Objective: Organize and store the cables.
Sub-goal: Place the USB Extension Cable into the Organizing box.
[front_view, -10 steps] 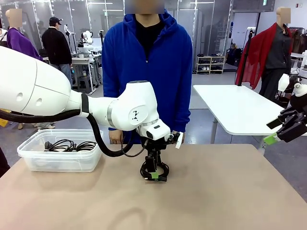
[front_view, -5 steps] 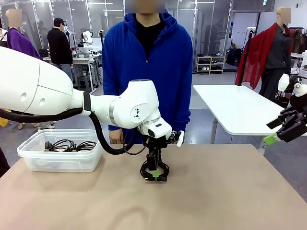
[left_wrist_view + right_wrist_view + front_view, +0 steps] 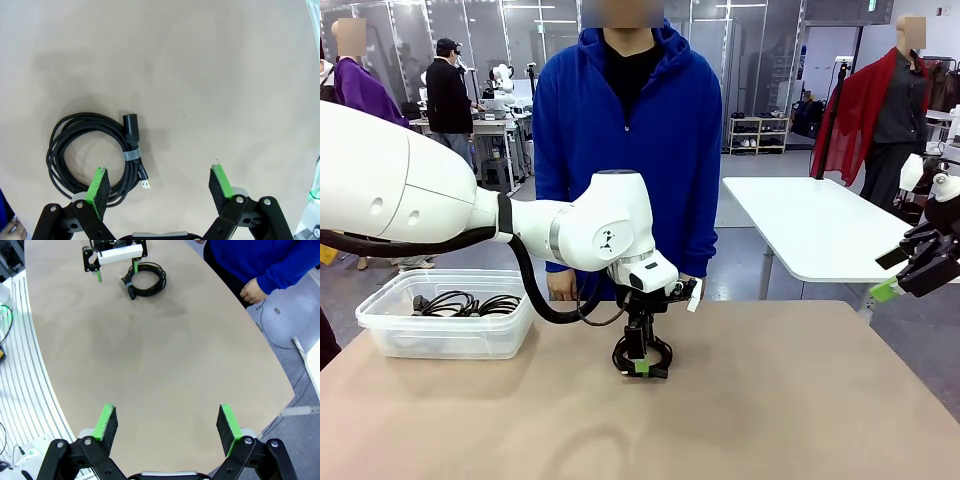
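Left gripper (image 3: 159, 186) jaws spread, poised low beside coiled cable (image 3: 95, 150) for pickup; right gripper (image 3: 167, 424) jaws spread, parked aside

Front view across table (image 3: 800, 420); both wrist views downward, sharing coiled cable (image 3: 95, 150).

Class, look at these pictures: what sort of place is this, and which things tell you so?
Probably a robotics lab or test workshop. A white robot arm hangs over a coiled black cable on the bare beige table, a clear plastic bin holds more cables, and other workbenches with equipment stand behind.
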`<state>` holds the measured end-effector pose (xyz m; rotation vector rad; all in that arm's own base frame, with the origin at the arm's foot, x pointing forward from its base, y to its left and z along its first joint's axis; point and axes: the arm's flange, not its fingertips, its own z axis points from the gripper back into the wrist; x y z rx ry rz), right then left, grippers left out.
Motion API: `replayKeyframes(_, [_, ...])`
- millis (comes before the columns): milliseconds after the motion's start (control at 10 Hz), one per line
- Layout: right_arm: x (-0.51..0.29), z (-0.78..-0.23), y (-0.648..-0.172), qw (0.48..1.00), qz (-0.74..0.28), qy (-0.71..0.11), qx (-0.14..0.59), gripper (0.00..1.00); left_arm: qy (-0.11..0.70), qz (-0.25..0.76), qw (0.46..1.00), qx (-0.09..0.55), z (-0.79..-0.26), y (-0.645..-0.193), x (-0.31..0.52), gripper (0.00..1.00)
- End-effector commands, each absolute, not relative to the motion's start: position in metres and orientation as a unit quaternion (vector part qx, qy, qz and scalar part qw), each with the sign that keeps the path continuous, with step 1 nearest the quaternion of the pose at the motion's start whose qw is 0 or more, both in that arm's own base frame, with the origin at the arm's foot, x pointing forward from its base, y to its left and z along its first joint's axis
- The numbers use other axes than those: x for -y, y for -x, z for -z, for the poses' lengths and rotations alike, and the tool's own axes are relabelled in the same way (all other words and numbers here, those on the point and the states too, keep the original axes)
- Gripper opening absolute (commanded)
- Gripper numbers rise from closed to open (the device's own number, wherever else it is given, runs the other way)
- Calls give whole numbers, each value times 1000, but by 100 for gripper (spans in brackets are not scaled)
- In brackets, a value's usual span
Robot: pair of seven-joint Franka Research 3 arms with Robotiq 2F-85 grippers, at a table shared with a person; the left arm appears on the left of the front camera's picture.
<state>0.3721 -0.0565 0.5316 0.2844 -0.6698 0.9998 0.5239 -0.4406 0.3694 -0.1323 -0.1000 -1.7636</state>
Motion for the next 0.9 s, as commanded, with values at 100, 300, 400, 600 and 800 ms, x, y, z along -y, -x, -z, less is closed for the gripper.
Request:
replayKeyframes(100, [56,-531,-373,813,-468,-133,320,100,54,770,634,30,-355,-535,450,100])
replayKeyframes(300, [56,-531,-373,813,-468,-133,320,100,49,762,645,26,-352,-537,448,100])
replayKeyframes(400, [56,-531,-373,813,-468,-133,320,100,53,752,656,20,-351,-537,450,100])
replayKeyframes(600, [56,-531,-373,813,-468,-133,320,100,34,740,672,-2,-345,-540,454,100])
replayKeyframes(800, [56,-531,-373,813,-468,-133,320,100,6,723,690,-13,-346,-540,453,100])
